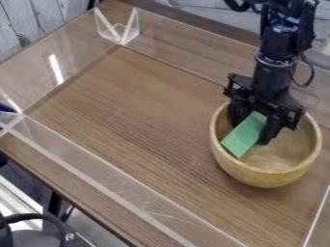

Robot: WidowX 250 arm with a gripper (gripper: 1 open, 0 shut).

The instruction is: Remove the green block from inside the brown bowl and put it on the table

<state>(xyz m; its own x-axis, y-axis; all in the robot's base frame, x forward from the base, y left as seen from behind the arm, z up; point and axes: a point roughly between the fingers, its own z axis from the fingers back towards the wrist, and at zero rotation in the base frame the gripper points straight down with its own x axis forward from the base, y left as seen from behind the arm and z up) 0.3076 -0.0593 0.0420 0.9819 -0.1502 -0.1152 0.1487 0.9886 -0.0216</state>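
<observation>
The green block leans tilted inside the brown bowl. Its lower end points toward the bowl's left wall and its upper end sits between the fingers of my gripper. The black gripper points straight down into the bowl and is shut on the block's upper part. The bowl stands on the table near its right side. Where the block's lower end rests is partly hidden by the bowl's rim.
Low clear plastic walls edge the tabletop along the front and left. A clear plastic corner piece stands at the back left. Bare wood stretches left of the bowl. The table's right edge lies just right of the bowl.
</observation>
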